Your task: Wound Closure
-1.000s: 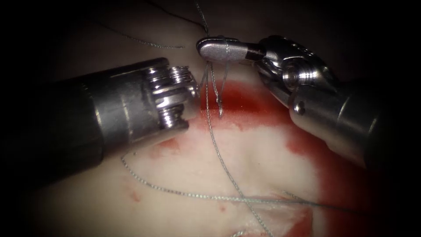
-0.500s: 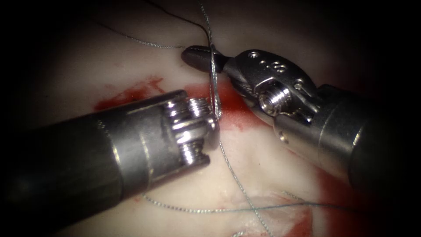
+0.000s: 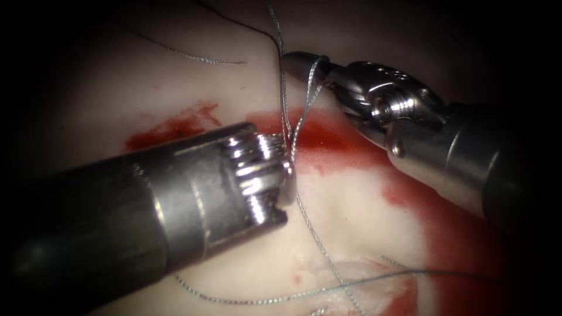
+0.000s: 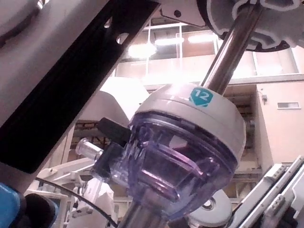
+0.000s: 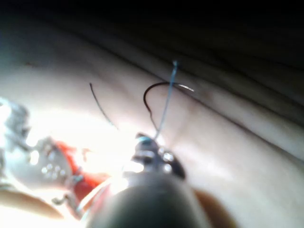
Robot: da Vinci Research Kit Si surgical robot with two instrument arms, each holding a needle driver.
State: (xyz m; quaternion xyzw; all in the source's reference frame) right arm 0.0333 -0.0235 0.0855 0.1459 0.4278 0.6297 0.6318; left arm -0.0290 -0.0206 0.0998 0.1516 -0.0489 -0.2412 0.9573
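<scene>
Right hand (image 3: 295,60) has withdrawn rightward, thread (image 3: 304,96) looped; needle (image 5: 164,85) beyond.

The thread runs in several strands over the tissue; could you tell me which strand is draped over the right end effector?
The strand looped over the right end effector and running down to the left end effector; the lower strand lies flat on the tissue.

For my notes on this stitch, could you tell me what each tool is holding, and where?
The thread is looped over the right tool. The left tool hides its own tip, so its hold cannot be told. The needle lies free on the tissue.
</scene>
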